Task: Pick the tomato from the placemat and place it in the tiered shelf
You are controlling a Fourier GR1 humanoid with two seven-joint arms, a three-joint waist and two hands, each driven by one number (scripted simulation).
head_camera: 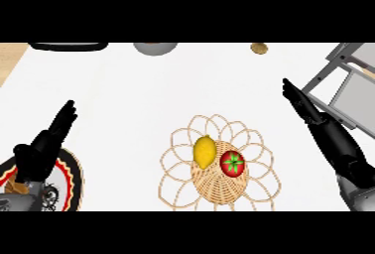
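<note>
Tomato (233,163) on woven placemat (219,162), touching lemon (204,152) at its nine o'clock. Right hand (307,106) spread, unladen; should approach from three o'clock, avoiding lemon. Left hand (45,141) spread, resting.

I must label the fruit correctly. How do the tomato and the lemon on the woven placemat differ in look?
The tomato is red and round with a green star-shaped stem; the lemon is yellow, longer and oval. The lemon looks larger and lies left of the tomato. Both rest side by side on the placemat, away from either robot hand.
</note>
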